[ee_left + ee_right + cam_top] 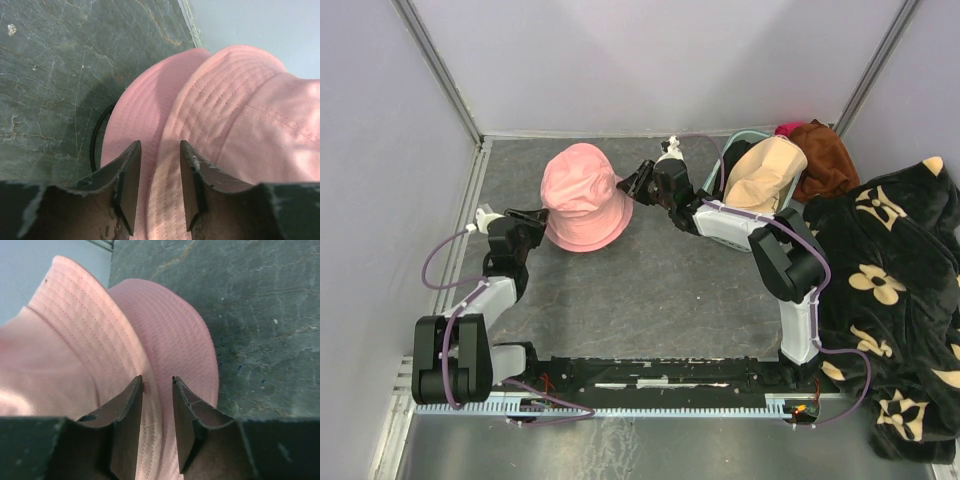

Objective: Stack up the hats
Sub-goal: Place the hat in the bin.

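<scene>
- Left gripper sits at the 8 o'clock edge of the pink hat. Its jaws are parted with a clear gap, and the wrist view shows the stitched brim lying beyond them, not pinched.
- Right gripper mirrors it at the hat's 2 o'clock edge. Its jaws are likewise apart with nothing clamped, and brim fabric shows through the gap.
- Taking opposite sides of the brim suits soft fabric, as I judge it. Two holds keep a hat spread and level, so it settles squarely instead of folding.
- Both wrist views show a second pink brim poking out under the upper one. I take this to be one pink hat seated on another, crown up, on the table at about 11 o'clock from its centre.
- Beige hat lies slumped in the teal basket at 2 o'clock, well apart from the pink pile. By my reading it is the next one to bring across.
- Rust-brown cloth sits just right of the basket, and the black blanket fills the 3 to 5 o'clock side. Neither belongs to the stack.
- No brand, label or writing is readable on any hat. The blanket carries only beige flower and emblem shapes, with no legible letters.
</scene>
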Robot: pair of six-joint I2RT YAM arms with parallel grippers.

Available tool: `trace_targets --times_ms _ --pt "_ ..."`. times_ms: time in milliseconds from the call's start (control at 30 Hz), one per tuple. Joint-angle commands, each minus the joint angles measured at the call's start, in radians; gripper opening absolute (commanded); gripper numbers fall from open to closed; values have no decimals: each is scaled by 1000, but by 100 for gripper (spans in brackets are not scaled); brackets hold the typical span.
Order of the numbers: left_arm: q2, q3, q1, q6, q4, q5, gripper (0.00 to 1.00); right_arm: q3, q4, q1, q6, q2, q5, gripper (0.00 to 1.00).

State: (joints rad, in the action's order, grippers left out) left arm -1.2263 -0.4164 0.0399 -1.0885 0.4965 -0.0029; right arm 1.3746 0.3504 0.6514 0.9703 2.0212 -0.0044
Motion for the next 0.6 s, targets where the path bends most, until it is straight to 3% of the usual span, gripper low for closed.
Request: trace_targets --times_ms 0,200,567 --pt "68 -49 3 62 -57 -25 46 -9 -77 2 -74 -69 43 40" --pt "136 -57 5 75 -119 -39 51 4 -117 7 -131 -122 59 49" --pt "318 -82 11 132 -276 -76 55 28 -273 20 -264 -261 154 53"
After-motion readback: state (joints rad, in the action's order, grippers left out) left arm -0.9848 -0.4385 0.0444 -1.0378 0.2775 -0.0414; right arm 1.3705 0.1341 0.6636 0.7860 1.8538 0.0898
